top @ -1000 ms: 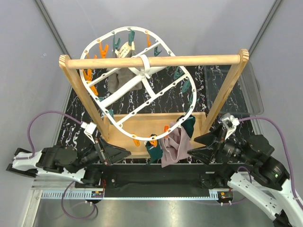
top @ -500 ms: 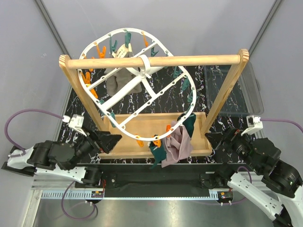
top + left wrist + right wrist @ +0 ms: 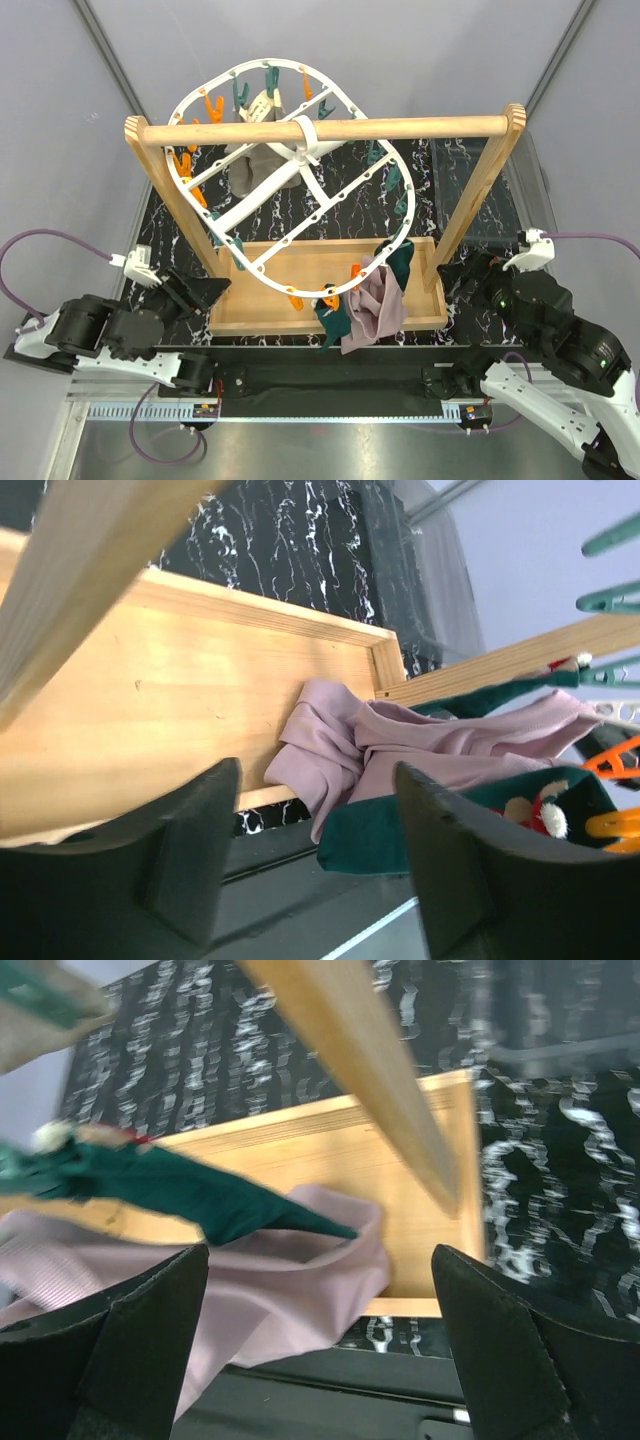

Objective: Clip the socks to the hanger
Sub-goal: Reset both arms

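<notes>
The hanger (image 3: 250, 205), a white oval frame with orange and teal pins, hangs tilted from the wooden rail. Off its near right rim dangle a mauve-pink sock (image 3: 372, 305) and dark teal socks (image 3: 398, 262), drooping over the front edge of the wooden base. My left gripper (image 3: 215, 290) is left of them, open and empty. Its wrist view shows the pink sock (image 3: 400, 745) and a teal sock (image 3: 400, 835) beyond the left gripper (image 3: 315, 770). My right gripper (image 3: 450, 275) is to their right, wide open. The pink sock (image 3: 290, 1270) and teal sock (image 3: 200, 1200) lie ahead of the right gripper (image 3: 320, 1255).
The wooden rail stand (image 3: 330, 129) spans the scene, with its posts at left and right and a shallow wooden base (image 3: 290, 262) beneath. A grey-beige cloth (image 3: 262, 165) with a white label hangs at the hanger's far side. A clear plastic bin (image 3: 500, 190) sits at the back right.
Both arms have drawn back from the hanging socks, the left one leftward and the right one rightward. The left jaws have narrowed. The hanger has swung slightly.
</notes>
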Tool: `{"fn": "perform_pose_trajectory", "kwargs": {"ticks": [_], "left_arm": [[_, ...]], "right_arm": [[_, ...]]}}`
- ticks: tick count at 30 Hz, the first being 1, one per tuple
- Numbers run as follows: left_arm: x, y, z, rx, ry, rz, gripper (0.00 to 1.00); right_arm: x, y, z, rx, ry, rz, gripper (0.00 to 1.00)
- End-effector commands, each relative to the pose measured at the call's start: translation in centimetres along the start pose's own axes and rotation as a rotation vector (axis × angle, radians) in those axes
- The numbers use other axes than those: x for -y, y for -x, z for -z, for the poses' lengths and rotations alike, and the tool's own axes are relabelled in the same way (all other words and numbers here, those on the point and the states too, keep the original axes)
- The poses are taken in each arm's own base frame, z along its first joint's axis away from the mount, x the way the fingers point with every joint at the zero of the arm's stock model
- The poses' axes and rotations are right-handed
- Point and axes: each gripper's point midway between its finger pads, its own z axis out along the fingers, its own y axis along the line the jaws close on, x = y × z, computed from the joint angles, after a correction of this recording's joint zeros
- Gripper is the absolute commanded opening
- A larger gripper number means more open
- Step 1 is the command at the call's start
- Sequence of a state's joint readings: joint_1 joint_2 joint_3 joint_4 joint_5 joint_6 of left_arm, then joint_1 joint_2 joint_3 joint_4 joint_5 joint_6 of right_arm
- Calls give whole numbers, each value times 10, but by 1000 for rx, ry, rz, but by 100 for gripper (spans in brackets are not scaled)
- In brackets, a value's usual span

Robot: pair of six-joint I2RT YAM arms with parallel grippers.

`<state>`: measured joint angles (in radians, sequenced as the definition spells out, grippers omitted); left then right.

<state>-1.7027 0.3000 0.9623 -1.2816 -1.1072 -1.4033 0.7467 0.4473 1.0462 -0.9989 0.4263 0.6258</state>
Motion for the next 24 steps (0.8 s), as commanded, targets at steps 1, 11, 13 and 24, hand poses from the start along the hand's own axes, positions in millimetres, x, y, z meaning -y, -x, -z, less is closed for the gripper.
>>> {"fn": "perform_pose_trajectory", "kwargs": {"ticks": [1,11,13,24], "left_arm": [[-54,12,1,74,102,2,62],[-60,25,-14,315,253,-184,70],[-60,20,-19,334,272,-230,71],[-70,-25,-42,293,267,-245,77]], "right_arm": [[24,18,2,68,-165,-16,100],[58,19,5,120,-354,-67,100],[52,19,1,112,-339,-74,100],[47,-8,-24,123,-256,-166,100]]}}
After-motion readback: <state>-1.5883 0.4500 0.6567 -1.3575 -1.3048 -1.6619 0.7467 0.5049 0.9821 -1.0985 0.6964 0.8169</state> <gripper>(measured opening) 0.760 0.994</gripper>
